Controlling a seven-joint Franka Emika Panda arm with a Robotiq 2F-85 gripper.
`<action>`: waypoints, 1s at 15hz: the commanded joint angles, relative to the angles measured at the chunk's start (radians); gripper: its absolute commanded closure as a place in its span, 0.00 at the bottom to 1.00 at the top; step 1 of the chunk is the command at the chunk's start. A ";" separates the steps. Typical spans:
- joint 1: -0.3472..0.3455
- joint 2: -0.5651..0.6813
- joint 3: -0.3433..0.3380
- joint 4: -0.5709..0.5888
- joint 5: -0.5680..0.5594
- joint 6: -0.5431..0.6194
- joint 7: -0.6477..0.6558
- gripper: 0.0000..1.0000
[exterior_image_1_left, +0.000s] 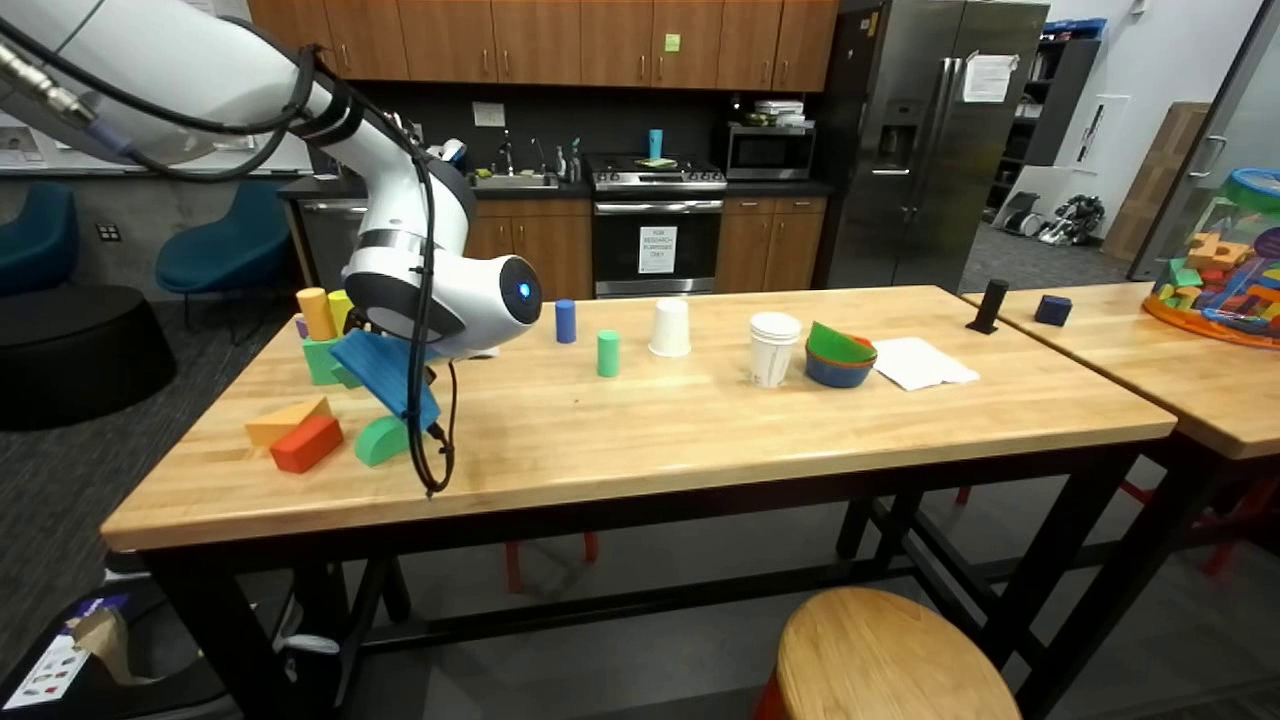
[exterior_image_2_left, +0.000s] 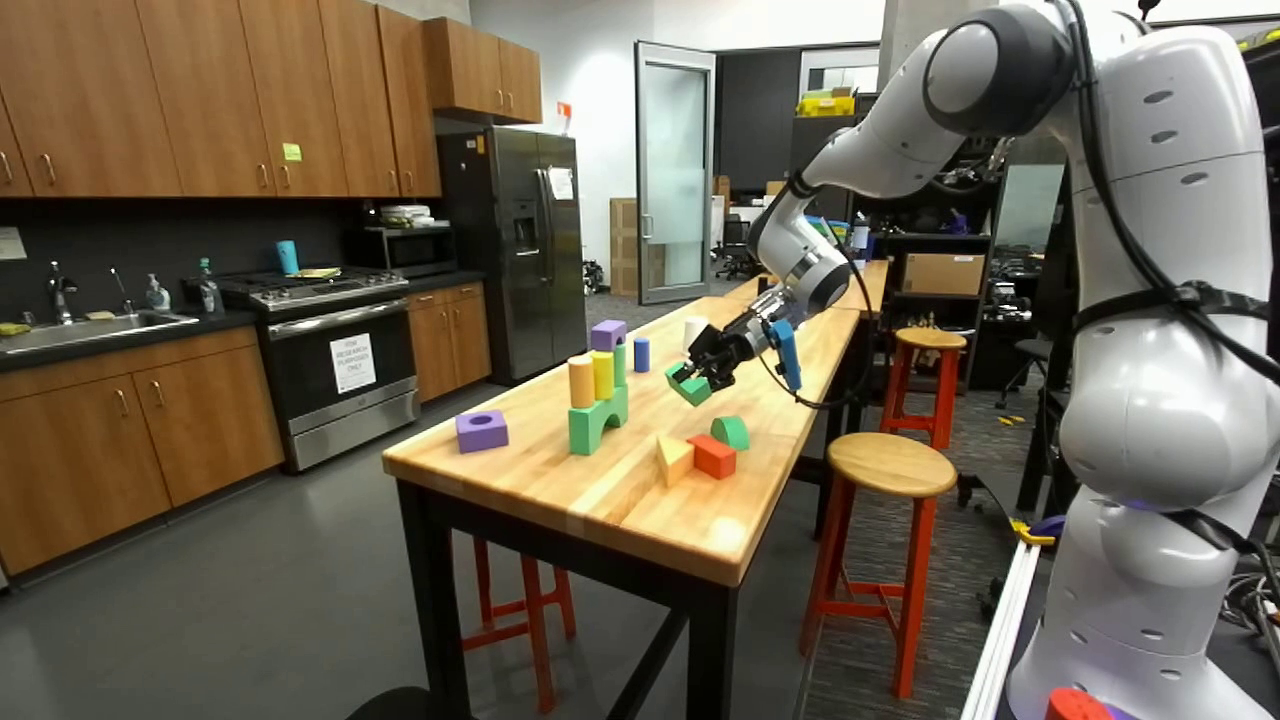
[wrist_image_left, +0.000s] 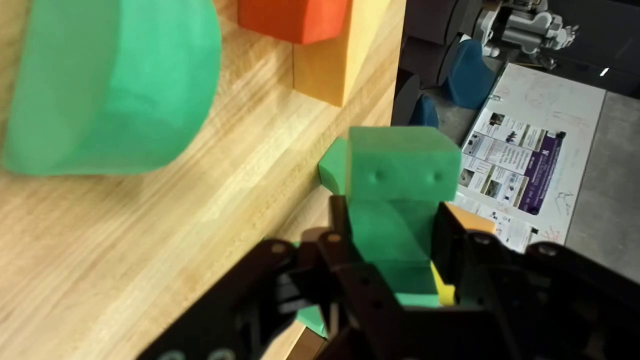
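While its dark jaws are closed on a green block (wrist_image_left: 405, 172), gripping it from both sides, the gripper (wrist_image_left: 391, 220) rises from the bottom of the wrist view, the block just right of centre. In an exterior view it appears mid-frame, tilted over a wooden table (exterior_image_2_left: 560, 475). Upper left in the wrist view lies a half-round green piece (wrist_image_left: 115, 90); at top centre, a red block (wrist_image_left: 295, 17) sits just beside an orange wedge (wrist_image_left: 322, 70). Left of centre in an exterior view stands a tower — a green arch (exterior_image_2_left: 594, 414) bearing an orange cylinder (exterior_image_2_left: 581, 382) and a yellow cylinder (exterior_image_2_left: 603, 375), with a purple piece (exterior_image_2_left: 608, 335) at the top. Farther left lies a purple block with a round hole (exterior_image_2_left: 482, 435). Across the upper middle of an exterior view stand a blue cylinder (exterior_image_1_left: 565, 321), a green cylinder (exterior_image_1_left: 608, 354) and an upturned white cup (exterior_image_1_left: 670, 328); to their right are stacked paper cups (exterior_image_1_left: 772, 352), nested bowls (exterior_image_1_left: 838, 374) and white paper (exterior_image_1_left: 922, 362). A white robot arm (exterior_image_2_left: 1165, 400) towers along an exterior view's right side — a wood-topped stool (exterior_image_2_left: 890, 462) to its left.
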 joint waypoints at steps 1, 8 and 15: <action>-0.005 0.009 0.002 0.016 0.014 -0.021 0.008 0.85; -0.018 0.045 -0.002 0.042 0.065 -0.048 0.016 0.85; -0.014 0.095 -0.007 0.064 0.083 -0.007 0.008 0.85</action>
